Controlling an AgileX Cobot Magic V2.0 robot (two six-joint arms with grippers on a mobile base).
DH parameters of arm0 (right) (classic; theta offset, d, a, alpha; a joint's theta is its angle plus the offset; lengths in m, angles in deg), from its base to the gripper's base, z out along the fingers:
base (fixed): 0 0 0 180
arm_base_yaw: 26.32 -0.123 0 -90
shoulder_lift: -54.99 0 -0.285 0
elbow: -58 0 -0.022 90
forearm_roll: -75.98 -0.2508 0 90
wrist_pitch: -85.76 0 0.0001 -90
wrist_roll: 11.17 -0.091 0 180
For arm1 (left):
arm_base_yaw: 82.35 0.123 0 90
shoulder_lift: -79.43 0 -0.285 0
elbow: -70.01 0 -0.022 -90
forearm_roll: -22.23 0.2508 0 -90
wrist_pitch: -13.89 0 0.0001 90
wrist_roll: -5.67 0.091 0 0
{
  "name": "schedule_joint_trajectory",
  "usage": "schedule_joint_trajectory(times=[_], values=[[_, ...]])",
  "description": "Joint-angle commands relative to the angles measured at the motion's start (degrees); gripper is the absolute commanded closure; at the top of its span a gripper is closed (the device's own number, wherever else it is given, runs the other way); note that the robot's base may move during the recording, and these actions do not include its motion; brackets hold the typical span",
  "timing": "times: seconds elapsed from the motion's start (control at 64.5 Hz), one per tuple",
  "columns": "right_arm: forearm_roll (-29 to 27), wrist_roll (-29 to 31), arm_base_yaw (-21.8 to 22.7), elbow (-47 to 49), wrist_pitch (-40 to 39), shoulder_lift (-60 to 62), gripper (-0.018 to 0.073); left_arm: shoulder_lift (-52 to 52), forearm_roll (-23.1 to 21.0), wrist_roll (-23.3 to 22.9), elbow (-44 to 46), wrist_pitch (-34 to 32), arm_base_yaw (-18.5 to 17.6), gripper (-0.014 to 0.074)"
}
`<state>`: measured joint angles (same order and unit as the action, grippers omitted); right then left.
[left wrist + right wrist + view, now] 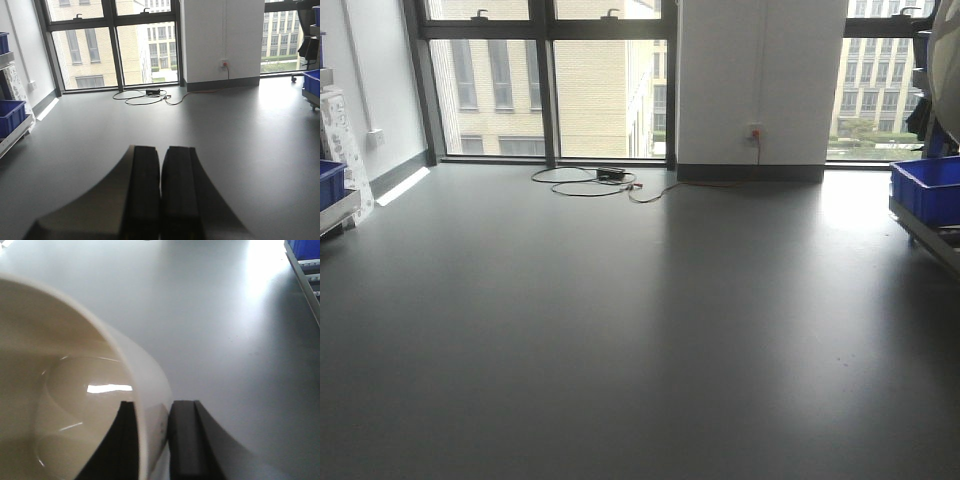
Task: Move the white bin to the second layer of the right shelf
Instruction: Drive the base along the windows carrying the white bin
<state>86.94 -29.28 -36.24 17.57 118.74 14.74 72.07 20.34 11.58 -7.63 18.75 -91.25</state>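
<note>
1. The right hand (155, 405) is pinching one wall of the white bin (65, 390), with one finger inside the rim and one outside; the bin is riding in that grip above the floor, well apart from the right shelf (304, 277).
2. The left hand (161, 148) is idling with its fingers pressed together on nothing, likewise well apart from the shelf.
3. The step in hand is looking like the carry toward the shelf; a single-wall pinch on glossy plastic is inviting a slip or a swing, so slow, smooth travel is advisable.
4. The roller lanes are sloping; seating the base fully on them before letting go is what counts; which level is the second layer I cannot tell.
5. A blue crate (925, 185) is occupying part of that shelf; aiming beside it rather than against it is looking safer.
</note>
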Motion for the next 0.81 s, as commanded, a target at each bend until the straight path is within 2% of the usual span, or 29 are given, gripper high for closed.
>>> schedule_joint_trajectory(times=[0.0, 0.791], values=[[0.92, -0.08, 0.35, 1.78, -5.74, -0.37, 0.0489, 0.80, -0.13, 0.10, -2.11, -4.86, -0.06, 0.0512], [0.92, -0.08, 0.35, 1.78, -5.74, -0.37, 0.0489, 0.80, -0.13, 0.10, -2.11, -4.86, -0.06, 0.0512]])
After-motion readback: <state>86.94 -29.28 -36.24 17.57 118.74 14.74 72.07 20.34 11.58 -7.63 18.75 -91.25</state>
